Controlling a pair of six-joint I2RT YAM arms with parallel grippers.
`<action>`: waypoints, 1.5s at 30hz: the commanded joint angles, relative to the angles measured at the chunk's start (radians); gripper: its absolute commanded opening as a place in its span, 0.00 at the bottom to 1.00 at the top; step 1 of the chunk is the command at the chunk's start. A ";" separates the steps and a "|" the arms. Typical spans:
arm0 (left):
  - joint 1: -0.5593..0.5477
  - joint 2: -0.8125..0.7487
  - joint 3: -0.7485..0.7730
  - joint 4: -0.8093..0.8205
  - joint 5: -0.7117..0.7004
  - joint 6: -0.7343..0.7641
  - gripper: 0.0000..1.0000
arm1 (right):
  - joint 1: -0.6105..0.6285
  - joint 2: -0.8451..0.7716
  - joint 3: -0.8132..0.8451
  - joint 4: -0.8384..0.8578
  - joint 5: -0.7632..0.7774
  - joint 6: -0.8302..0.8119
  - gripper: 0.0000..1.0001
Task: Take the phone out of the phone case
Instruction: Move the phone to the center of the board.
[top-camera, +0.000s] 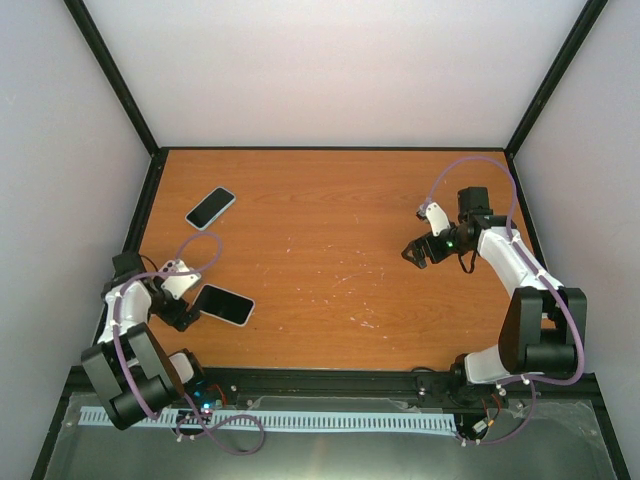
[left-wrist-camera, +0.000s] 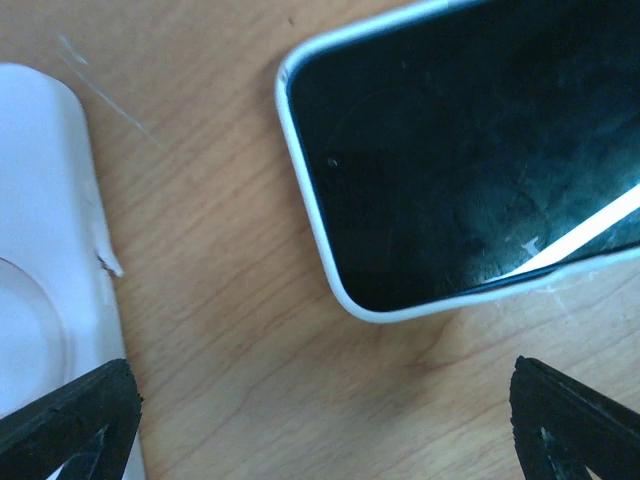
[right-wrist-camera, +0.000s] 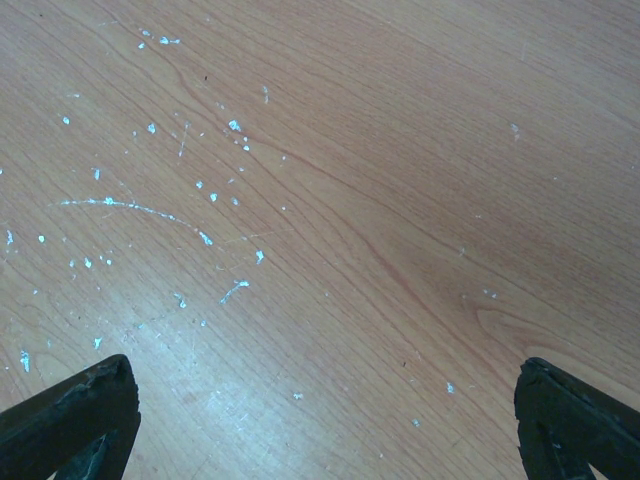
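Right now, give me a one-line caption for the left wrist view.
Open left gripper over the table, just short of the corner of a white-edged, dark-screened phone.

— The arms?
— Left arm (top-camera: 125, 300), right arm (top-camera: 505, 250): white links, black joints, lilac cables (top-camera: 472, 160) looping along. A green light (top-camera: 450, 240) on the right wrist.
— Grippers?
— Left gripper (left-wrist-camera: 320, 410), right gripper (right-wrist-camera: 322, 405): black wedge fingertips.
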 joint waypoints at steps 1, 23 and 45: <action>0.004 -0.017 -0.032 0.080 -0.053 0.083 1.00 | -0.006 -0.001 0.022 -0.013 -0.016 -0.010 1.00; -0.230 0.269 0.083 0.329 -0.092 -0.187 1.00 | -0.006 -0.006 0.026 -0.008 0.006 -0.003 1.00; -0.684 0.601 0.358 0.405 -0.070 -0.407 1.00 | -0.006 0.001 0.031 -0.004 0.009 0.001 1.00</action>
